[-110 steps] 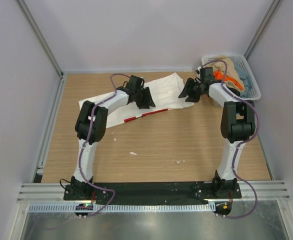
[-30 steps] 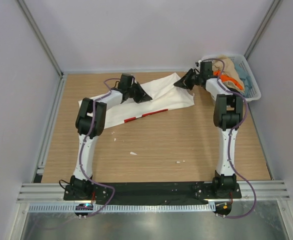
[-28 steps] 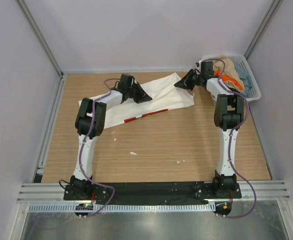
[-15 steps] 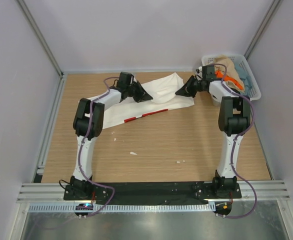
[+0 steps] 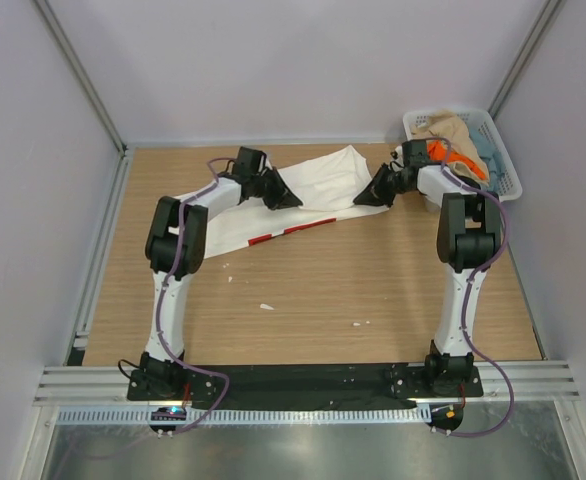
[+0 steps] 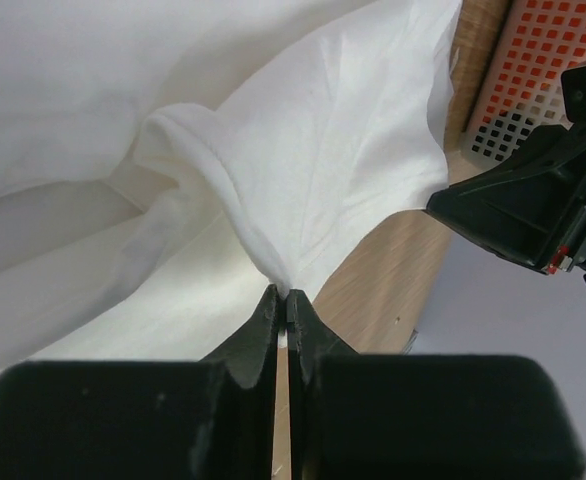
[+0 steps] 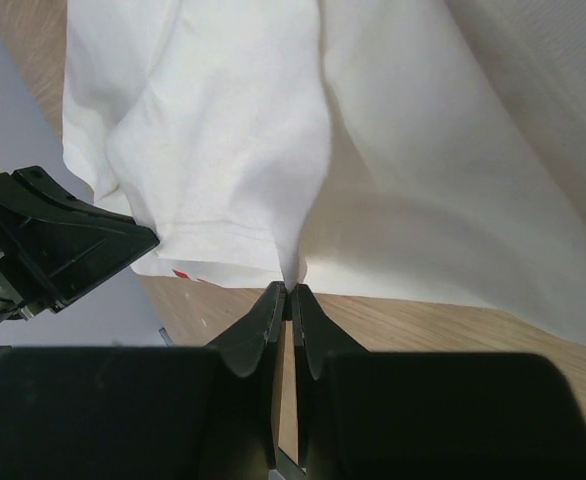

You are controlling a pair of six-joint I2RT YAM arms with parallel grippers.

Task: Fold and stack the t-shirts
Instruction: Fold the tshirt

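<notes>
The white t-shirt (image 5: pixel 323 180) lies spread across the far middle of the table, and a strip of its red print (image 5: pixel 293 230) shows at the near edge. My left gripper (image 5: pixel 285 200) is shut on a pinched ridge of this cloth (image 6: pixel 273 190), with the jaws closed together (image 6: pixel 283 300). My right gripper (image 5: pixel 365 198) is shut on the shirt's right edge (image 7: pixel 293 150), its jaws (image 7: pixel 288 290) pinching a fold just above the wood. More t-shirts, tan (image 5: pixel 451 130), orange (image 5: pixel 443 152) and pale blue (image 5: pixel 488 150), are heaped in the basket.
The white lattice basket (image 5: pixel 508 185) stands at the far right corner, close behind my right arm. Pale walls enclose the table on three sides. Small white scraps (image 5: pixel 265 306) lie on the bare wood nearer the bases.
My right gripper has closed on the shirt. The left gripper has shifted only slightly.
</notes>
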